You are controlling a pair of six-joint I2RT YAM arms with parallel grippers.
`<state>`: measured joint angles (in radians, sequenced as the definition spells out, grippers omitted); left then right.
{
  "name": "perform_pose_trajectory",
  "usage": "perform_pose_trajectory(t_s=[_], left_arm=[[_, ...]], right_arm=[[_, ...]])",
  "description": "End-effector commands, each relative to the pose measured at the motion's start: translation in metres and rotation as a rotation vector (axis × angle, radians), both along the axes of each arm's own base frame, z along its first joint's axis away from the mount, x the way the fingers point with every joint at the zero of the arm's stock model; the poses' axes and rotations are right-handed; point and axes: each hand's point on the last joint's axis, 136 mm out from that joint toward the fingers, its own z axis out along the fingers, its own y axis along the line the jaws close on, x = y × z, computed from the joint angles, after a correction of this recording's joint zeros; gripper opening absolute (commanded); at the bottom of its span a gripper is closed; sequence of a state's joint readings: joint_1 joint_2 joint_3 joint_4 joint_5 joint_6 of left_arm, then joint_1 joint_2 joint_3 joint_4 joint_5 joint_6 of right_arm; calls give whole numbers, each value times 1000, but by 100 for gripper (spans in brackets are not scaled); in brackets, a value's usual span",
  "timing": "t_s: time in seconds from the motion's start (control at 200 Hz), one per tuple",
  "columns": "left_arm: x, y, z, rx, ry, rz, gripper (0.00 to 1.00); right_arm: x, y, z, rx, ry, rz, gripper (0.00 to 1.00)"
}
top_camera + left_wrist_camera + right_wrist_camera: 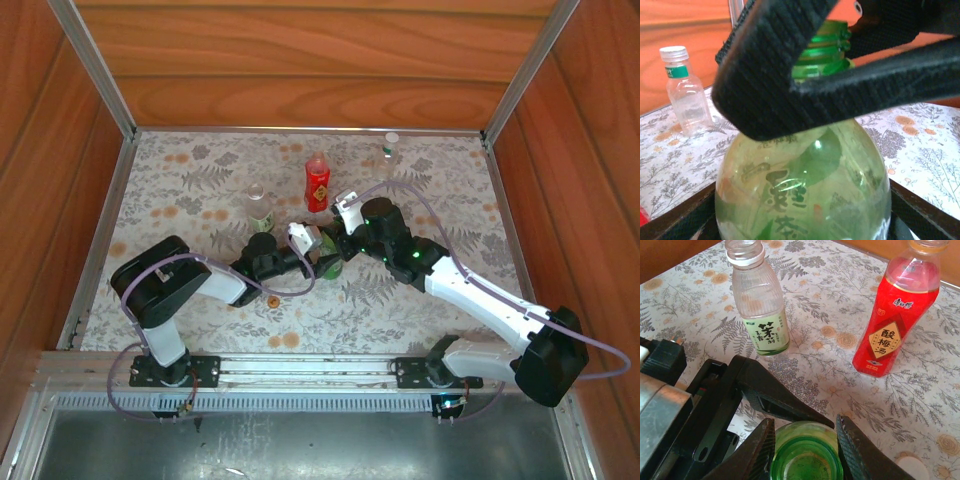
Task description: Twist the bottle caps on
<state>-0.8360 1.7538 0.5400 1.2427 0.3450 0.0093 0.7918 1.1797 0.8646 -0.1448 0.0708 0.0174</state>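
Note:
The green bottle stands upright between the fingers of my left gripper, which is shut on its round body. My right gripper comes down from the right. Its fingers close on the bottle's top, where the open mouth sits above the green threads. An orange-red cap lies on the cloth near my left arm. The red bottle and the clear bottle with a green label stand behind, both uncapped.
A second clear bottle with a white cap stands near the back edge. Wooden walls and metal rails enclose the flowered tablecloth. Open cloth lies at the left and the front right.

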Motion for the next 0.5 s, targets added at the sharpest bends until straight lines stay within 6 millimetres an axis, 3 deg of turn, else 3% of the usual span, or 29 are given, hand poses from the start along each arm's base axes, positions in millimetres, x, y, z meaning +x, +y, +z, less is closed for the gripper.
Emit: perform_pose_trajectory(t_s=[0.0,0.21,0.305,0.425,0.495], left_arm=[[-4,-9,14,-48,-20,-33,75],[-6,-9,14,-47,-24,-42,66],[-6,-7,12,-42,-20,-39,65],[-8,-3,12,-35,-31,-33,65],[-7,2,11,-32,-31,-24,65]], right_arm=[[-3,-3,-5,-8,28,-13,30],[-2,-4,-2,-3,23,-19,34],[-3,-4,8,19,11,-20,45],[-8,-3,28,66,-28,3,66],[-11,-5,42,110,-67,6,72]])
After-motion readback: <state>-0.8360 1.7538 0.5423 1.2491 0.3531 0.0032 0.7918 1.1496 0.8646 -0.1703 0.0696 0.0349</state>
